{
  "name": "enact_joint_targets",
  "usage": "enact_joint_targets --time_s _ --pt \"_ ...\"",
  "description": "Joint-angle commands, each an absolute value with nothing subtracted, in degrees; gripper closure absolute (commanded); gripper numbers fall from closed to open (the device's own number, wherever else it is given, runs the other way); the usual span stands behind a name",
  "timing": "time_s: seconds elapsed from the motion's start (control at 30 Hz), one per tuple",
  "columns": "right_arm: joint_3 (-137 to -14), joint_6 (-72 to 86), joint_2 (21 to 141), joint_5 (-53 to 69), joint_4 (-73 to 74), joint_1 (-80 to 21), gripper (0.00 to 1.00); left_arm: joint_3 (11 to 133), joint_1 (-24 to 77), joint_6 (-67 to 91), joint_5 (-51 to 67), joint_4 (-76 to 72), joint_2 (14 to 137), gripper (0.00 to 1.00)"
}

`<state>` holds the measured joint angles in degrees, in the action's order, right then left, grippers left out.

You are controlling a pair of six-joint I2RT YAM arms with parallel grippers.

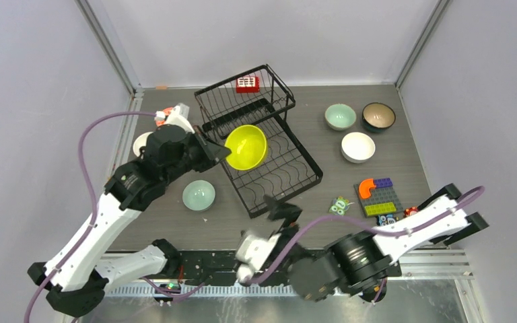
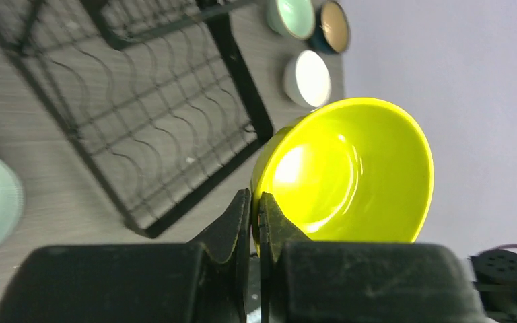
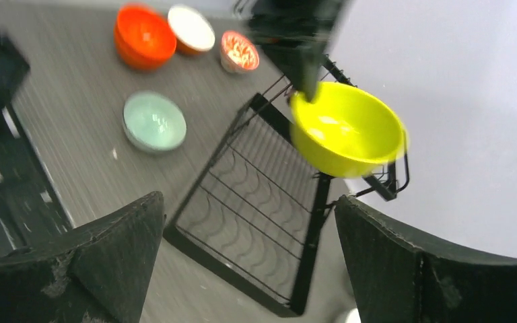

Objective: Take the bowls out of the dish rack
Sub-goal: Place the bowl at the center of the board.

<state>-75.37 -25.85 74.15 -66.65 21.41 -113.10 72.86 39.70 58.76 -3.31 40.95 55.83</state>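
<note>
- Left gripper (image 2: 256, 208): fingers pressed almost together, pinching the rim of the lime-yellow bowl (image 2: 350, 168) at one edge point. The bowl hangs tilted off that pinch.
- Bowl position: in the air over the lower tray of the dish rack (image 1: 279, 192), just in front of the upper basket (image 1: 269, 84), clear of the wire. No other bowl shows in the rack, so I judge this to be the last one out.
- Right gripper (image 3: 249, 262): fingers spread wide, holding nothing, hovering near the rack's near corner.
- On the table: mint bowl (image 1: 198, 195) left of the rack. The orange bowl (image 3: 145, 35), white bowl (image 3: 190, 28) and red-patterned bowl (image 3: 239, 50) sit beyond it. Three more stand well right of the rack.
- Risk: the grip is on the rim only, on a glossy surface, with the bowl's weight off to one side. A quick swing could make it pivot in the pinch or slip out and drop onto the wire.
- Risk: carried sideways without enough height, the bowl's low edge could catch the rack frame or basket and drag the rack.
- Risk: the left set-down area is crowded. Landing on a neighbour's rim would leave the bowl tipped, or knock that neighbour.
- Risk: the right arm sits close by. A sweep toward the near edge could cross its path.
</note>
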Motion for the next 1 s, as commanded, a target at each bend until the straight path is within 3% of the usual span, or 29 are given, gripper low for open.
enact_joint_targets --time_s 0.0,0.17,0.3,0.67,0.97 --pt "-82.12 -8.76 64.91 -67.08 18.8 -107.87 0.0 76.62 39.38 45.82 -16.86 50.74 50.42 1.0" --pt "-78.63 13.92 55.4 -56.51 24.0 -92.42 0.01 71.88 39.38 42.47 -26.29 60.2 45.67 1.0" --pt "-72.77 24.86 49.18 -55.29 26.22 -85.65 0.02 64.53 39.39 44.17 -26.86 61.69 40.22 1.0" --pt "-61.32 45.48 40.98 -60.51 42.17 -82.73 0.02 53.08 39.4 44.6 -6.65 60.35 33.94 1.0" --pt "-51.38 49.83 40.53 -59.54 36.47 -82.21 0.03 46.24 39.49 47.41 -5.11 58.48 31.6 1.0"
